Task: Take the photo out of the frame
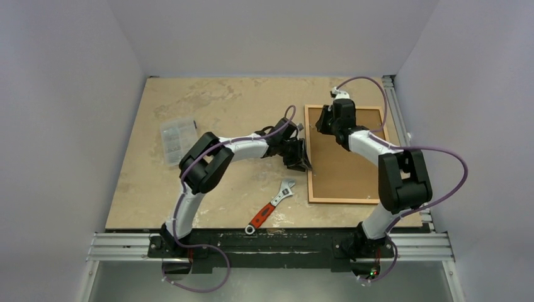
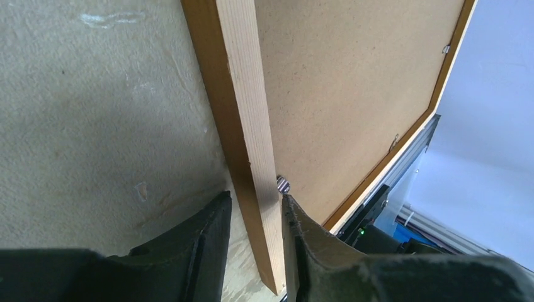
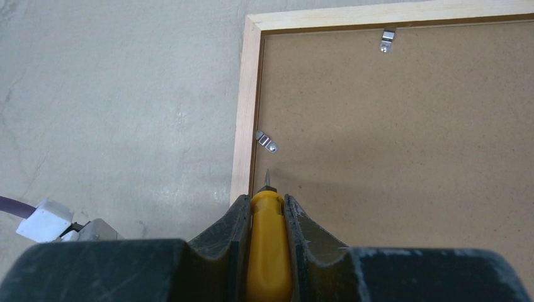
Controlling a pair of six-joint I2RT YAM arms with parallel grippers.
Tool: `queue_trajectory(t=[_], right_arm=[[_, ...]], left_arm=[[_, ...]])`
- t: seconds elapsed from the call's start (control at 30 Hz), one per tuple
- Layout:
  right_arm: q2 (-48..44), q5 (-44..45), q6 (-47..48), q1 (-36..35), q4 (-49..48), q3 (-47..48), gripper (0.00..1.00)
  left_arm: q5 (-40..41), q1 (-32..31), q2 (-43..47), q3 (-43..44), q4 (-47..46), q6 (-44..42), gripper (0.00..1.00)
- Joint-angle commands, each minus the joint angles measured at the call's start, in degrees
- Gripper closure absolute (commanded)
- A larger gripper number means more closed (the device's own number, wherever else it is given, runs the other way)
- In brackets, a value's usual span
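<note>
The frame (image 1: 343, 200) lies face down at the right of the table, its cork-brown backing board (image 1: 343, 163) up. The photo is hidden under the board. My left gripper (image 1: 305, 162) straddles the frame's left border (image 2: 245, 94), fingers closing on both sides of the rail, beside a metal clip (image 2: 283, 184). My right gripper (image 1: 324, 123) hovers over the far left corner, shut on a yellow-handled screwdriver (image 3: 267, 239). Its tip points at a metal clip (image 3: 266, 141) on the left border (image 3: 245, 107). A second clip (image 3: 387, 39) sits on the far border.
A red-handled adjustable wrench (image 1: 271, 206) lies near the front edge, left of the frame. A clear plastic parts box (image 1: 178, 139) sits at the left. Aluminium rails run along the right side (image 1: 397, 119) and the front (image 1: 271, 242).
</note>
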State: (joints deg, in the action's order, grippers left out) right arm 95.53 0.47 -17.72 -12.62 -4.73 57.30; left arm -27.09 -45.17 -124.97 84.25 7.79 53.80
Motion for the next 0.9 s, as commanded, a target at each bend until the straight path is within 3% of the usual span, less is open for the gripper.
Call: queue_trajectory(t=[0.0,0.33,0.63,0.87], right_arm=[[0.5,-1.4,1.3,0.1,-4.5,2.1,1.00],[3.5,-1.0,1.5,0.1,-5.9,3.6,1.00],[6.3,-0.7,1.8,0.1,-5.9,5.5,1.00],[6.2,6.3,3.2,0.0,-3.5,5.7,1.00]], left_arm=[[1.8,-0.4,-1.2,3.6,3.7,-2.6,0.68],[3.0,-0.7,-2.0,3.9,6.6,-2.6,0.79],[2.4,-0.6,-2.4,3.9,7.4,-2.7,0.80],[2.3,-0.7,-2.8,3.6,7.7,-1.8,0.82]])
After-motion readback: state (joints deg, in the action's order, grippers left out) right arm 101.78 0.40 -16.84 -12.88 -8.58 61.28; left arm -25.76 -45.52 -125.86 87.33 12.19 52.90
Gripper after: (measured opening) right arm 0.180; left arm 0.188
